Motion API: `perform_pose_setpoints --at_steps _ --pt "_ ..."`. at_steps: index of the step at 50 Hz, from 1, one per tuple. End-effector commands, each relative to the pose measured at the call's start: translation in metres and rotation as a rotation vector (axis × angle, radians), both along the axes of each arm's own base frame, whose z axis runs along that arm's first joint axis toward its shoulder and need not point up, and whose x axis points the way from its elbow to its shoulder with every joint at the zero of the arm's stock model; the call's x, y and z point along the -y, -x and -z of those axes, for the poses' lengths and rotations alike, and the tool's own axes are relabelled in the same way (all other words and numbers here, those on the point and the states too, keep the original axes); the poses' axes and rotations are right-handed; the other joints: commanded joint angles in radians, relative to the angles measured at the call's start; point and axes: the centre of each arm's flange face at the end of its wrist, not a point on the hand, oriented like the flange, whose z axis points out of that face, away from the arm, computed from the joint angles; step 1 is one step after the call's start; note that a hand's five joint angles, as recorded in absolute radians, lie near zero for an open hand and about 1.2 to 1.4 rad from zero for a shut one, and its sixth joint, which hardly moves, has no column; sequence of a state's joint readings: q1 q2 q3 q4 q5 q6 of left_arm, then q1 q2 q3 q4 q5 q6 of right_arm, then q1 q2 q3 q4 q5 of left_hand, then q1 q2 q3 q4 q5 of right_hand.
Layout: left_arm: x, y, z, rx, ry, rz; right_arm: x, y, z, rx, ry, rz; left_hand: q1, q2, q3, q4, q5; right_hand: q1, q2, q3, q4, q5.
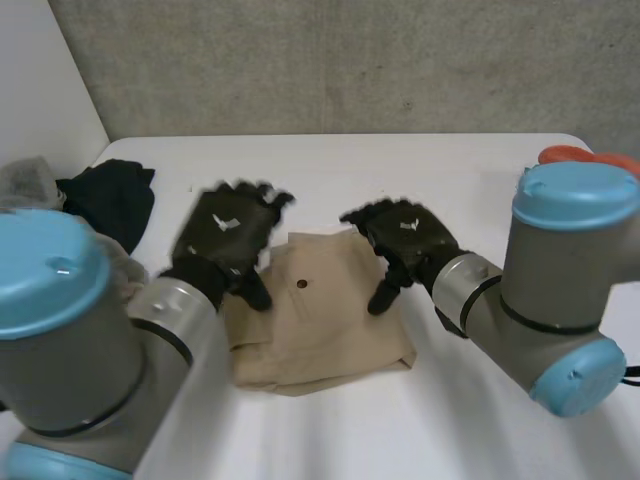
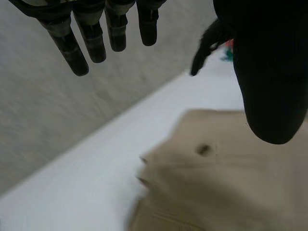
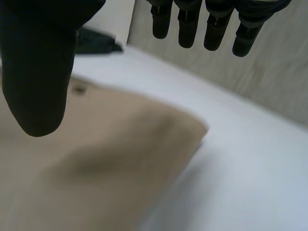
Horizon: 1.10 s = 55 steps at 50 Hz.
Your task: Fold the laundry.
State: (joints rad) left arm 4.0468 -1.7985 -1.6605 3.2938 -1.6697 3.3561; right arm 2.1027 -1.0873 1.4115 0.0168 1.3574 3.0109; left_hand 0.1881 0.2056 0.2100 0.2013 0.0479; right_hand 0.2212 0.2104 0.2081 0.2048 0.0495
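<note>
White table (image 1: 480,180) set against a grey wall (image 1: 350,60), folded beige garment (image 1: 320,325) laid at its middle.
Left hand (image 1: 228,232) and right hand (image 1: 408,238) were held above it, fingers straight, nothing grasped; a black cloth (image 1: 110,200) was heaped at the table's far left corner.

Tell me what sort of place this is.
Likely a lab test bench rather than a home: white table, plain grey wall behind, tan garment laid out and dark clothes piled aside.
</note>
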Motion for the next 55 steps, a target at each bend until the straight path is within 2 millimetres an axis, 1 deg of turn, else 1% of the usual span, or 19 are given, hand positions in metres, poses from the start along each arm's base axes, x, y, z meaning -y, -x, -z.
perform_pose_setpoints --at_steps 1,4,7,11,15,19,20,23,24,27,28,29,33,35,36,40,44,46,55 --pt "-0.008 0.009 0.052 0.167 -0.191 -0.001 0.003 -0.006 0.038 -0.072 -0.152 -0.065 -0.014 -0.031 -0.035 -0.027 -0.048 -0.047 -0.036 -0.034 -0.03 -0.05" --pt "-0.006 0.004 0.07 0.251 -0.258 -0.036 0.008 -0.005 0.049 -0.119 -0.155 -0.051 -0.014 -0.031 -0.035 -0.027 -0.048 -0.047 -0.036 -0.034 -0.03 -0.05" --pt "-0.002 -0.001 0.075 0.294 -0.289 -0.074 0.013 -0.001 0.054 -0.176 -0.126 -0.028 -0.014 -0.031 -0.035 -0.027 -0.048 -0.047 -0.036 -0.034 -0.03 -0.05" --pt "0.008 -0.01 0.072 0.315 -0.306 -0.127 0.017 0.007 0.053 -0.277 -0.06 -0.002 -0.014 -0.031 -0.035 -0.027 -0.048 -0.047 -0.036 -0.034 -0.03 -0.05" --pt "0.015 -0.014 0.06 0.286 -0.295 -0.133 0.015 0.006 0.037 -0.295 0.012 -0.009 -0.014 -0.031 -0.035 -0.027 -0.048 -0.047 -0.036 -0.034 -0.03 -0.05" --pt "0.019 -0.016 0.035 0.212 -0.251 -0.107 0.006 0.002 0.012 -0.256 0.094 -0.015 -0.014 -0.031 -0.035 -0.027 -0.048 -0.047 -0.036 -0.034 -0.03 -0.05" --pt "0.019 -0.016 0.021 0.174 -0.226 -0.088 0.001 0.0 0.002 -0.239 0.136 -0.014 -0.014 -0.031 -0.035 -0.027 -0.048 -0.047 -0.036 -0.034 -0.03 -0.05" --pt "0.021 -0.017 0.0 0.111 -0.179 -0.063 -0.01 -0.003 -0.013 -0.213 0.209 -0.009 -0.014 -0.031 -0.035 -0.027 -0.048 -0.047 -0.036 -0.034 -0.03 -0.05" --pt "0.023 -0.019 -0.016 0.066 -0.143 -0.05 -0.018 -0.003 -0.02 -0.203 0.252 -0.008 -0.014 -0.031 -0.035 -0.027 -0.048 -0.047 -0.036 -0.034 -0.03 -0.05" --pt "0.026 -0.022 -0.039 0.001 -0.091 -0.035 -0.035 -0.005 -0.028 -0.192 0.315 -0.024 -0.014 -0.031 -0.035 -0.027 -0.048 -0.047 -0.036 -0.034 -0.03 -0.05" --pt "0.025 -0.023 -0.052 -0.04 -0.067 -0.015 -0.048 -0.005 -0.03 -0.193 0.354 -0.043 -0.014 -0.031 -0.035 -0.027 -0.048 -0.047 -0.036 -0.034 -0.03 -0.05" --pt "0.025 -0.023 -0.058 -0.058 -0.06 0.003 -0.054 -0.005 -0.03 -0.194 0.371 -0.056 -0.014 -0.031 -0.035 -0.027 -0.048 -0.047 -0.036 -0.034 -0.03 -0.05" --pt "0.02 -0.021 -0.083 -0.129 -0.051 0.123 -0.086 -0.003 -0.015 -0.225 0.42 -0.125 -0.014 -0.031 -0.035 -0.027 -0.048 -0.047 -0.036 -0.034 -0.03 -0.05" --pt "0.017 -0.02 -0.09 -0.145 -0.068 0.188 -0.098 -0.001 -0.007 -0.237 0.428 -0.152 -0.014 -0.031 -0.035 -0.027 -0.048 -0.047 -0.036 -0.034 -0.03 -0.05" --pt "0.011 -0.017 -0.094 -0.155 -0.098 0.256 -0.109 0.0 0.004 -0.246 0.426 -0.177 -0.014 -0.031 -0.035 -0.027 -0.048 -0.047 -0.036 -0.034 -0.03 -0.05" --pt "-0.006 -0.012 -0.102 -0.17 -0.18 0.415 -0.131 0.001 0.028 -0.24 0.423 -0.215 -0.014 -0.031 -0.035 -0.027 -0.048 -0.047 -0.036 -0.034 -0.03 -0.05" --pt "-0.022 -0.008 -0.104 -0.167 -0.232 0.517 -0.134 -0.002 0.047 -0.228 0.447 -0.205 -0.014 -0.031 -0.035 -0.027 -0.048 -0.047 -0.036 -0.034 -0.03 -0.05" --pt "-0.024 -0.007 -0.104 -0.165 -0.233 0.531 -0.132 -0.004 0.054 -0.227 0.454 -0.195 -0.014 -0.031 -0.035 -0.027 -0.048 -0.047 -0.036 -0.034 -0.03 -0.05" --pt "-0.032 0.001 -0.095 -0.146 -0.223 0.529 -0.11 -0.022 0.082 -0.254 0.506 -0.181 -0.014 -0.031 -0.035 -0.027 -0.048 -0.047 -0.036 -0.034 -0.03 -0.05"
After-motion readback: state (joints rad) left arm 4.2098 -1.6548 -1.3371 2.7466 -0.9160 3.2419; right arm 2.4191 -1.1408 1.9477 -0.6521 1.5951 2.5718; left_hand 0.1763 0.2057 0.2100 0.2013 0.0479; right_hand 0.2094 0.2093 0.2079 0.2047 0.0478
